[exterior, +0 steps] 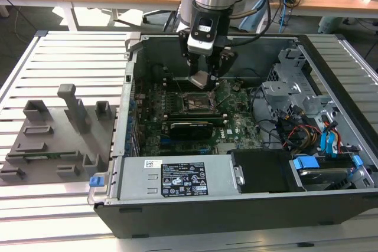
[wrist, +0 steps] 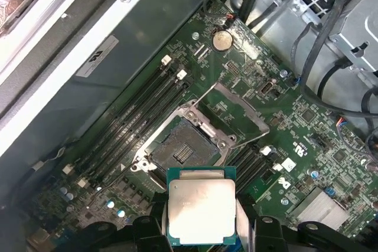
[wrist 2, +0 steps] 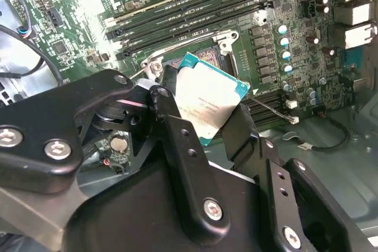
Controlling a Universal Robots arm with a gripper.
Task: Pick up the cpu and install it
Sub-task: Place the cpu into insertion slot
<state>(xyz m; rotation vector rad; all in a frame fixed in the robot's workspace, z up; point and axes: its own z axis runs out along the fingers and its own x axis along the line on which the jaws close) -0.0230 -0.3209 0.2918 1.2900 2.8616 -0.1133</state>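
The cpu (wrist: 201, 208), a flat square chip with a silver top and green rim, hangs in the air above the motherboard. My gripper (wrist: 201, 222) is shut on its two opposite edges. In the exterior view the gripper (exterior: 201, 81) holds the cpu (exterior: 200, 79) just above and slightly behind the open socket (exterior: 192, 102). The socket (wrist: 180, 149) lies open, its metal load plate (wrist: 239, 110) swung back. In the second wrist view the cpu (wrist 2: 208, 105) sits tilted between the black fingers (wrist 2: 239, 131), with the socket (wrist 2: 198, 57) partly hidden behind it.
The open computer case (exterior: 127, 116) surrounds the motherboard (exterior: 236, 122). Memory slots (wrist: 139, 116) run beside the socket. A drive cage with cables (exterior: 307, 116) fills the exterior view's right. A grey fixture with blocks (exterior: 59, 134) lies outside the case on the slatted table (exterior: 71, 45).
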